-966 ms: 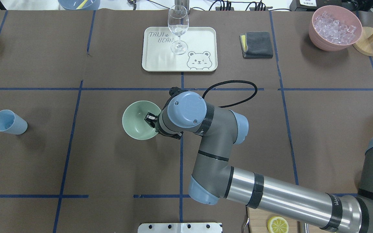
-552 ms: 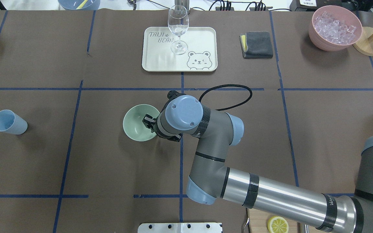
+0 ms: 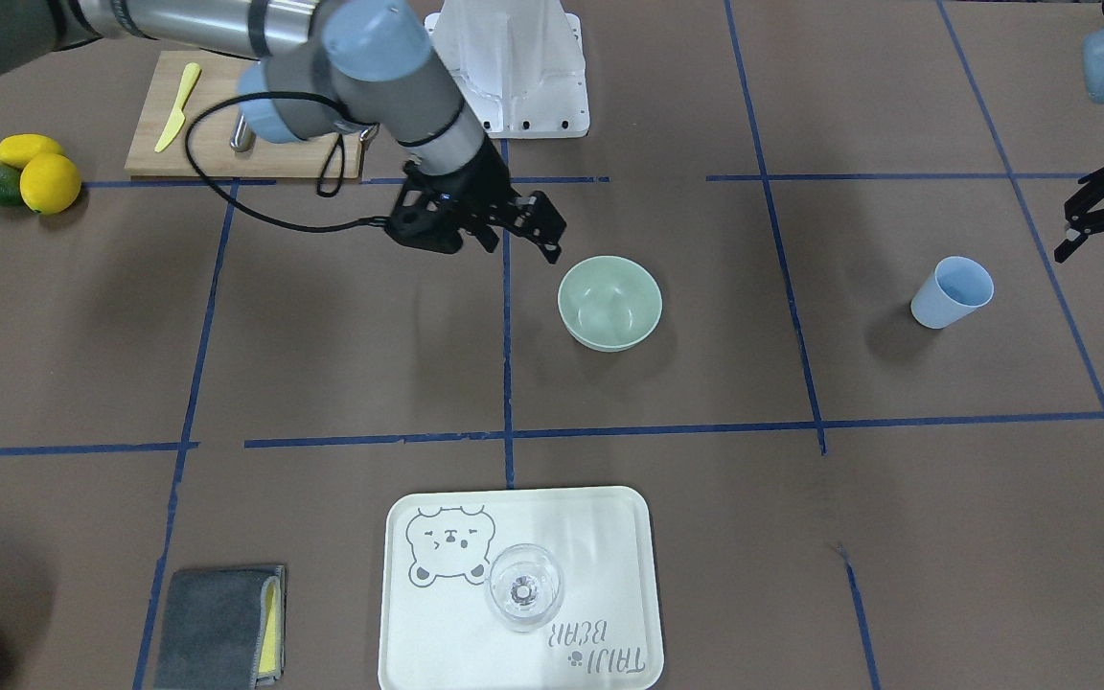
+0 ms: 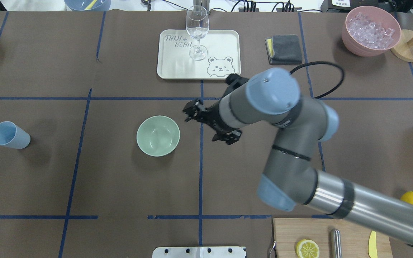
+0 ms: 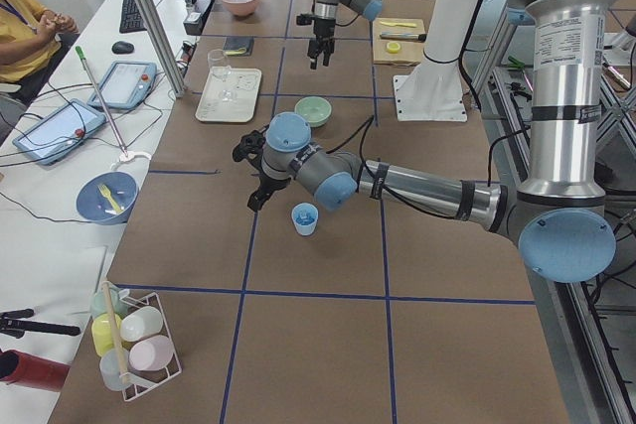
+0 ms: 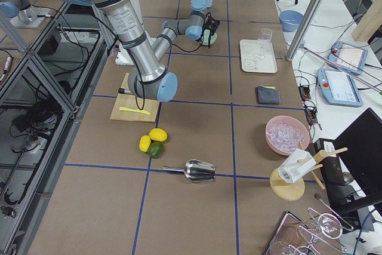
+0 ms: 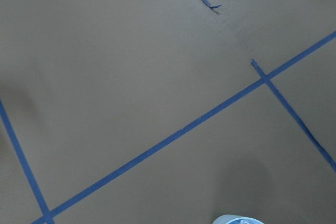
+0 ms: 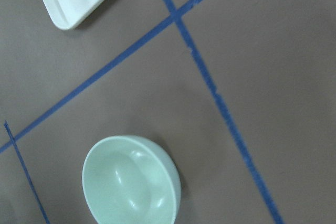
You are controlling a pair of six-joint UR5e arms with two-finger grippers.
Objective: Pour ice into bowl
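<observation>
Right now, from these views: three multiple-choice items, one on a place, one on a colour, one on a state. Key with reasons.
1. Where is the ice?
A. in the green bowl
B. in the pink bowl
C. in the wine glass

2. The cup on the robot's left side is:
A. blue
B. pink
C. yellow

3. The green bowl is:
A. upright and empty
B. tipped over
C. gripped by the right gripper

Key:
1. B: the clear cubes are heaped in the pink bowl at the far corner.
2. A: its wall and inside are pale blue.
3. A: it sits flat with a bare inside, and the right gripper is apart from it.
</observation>
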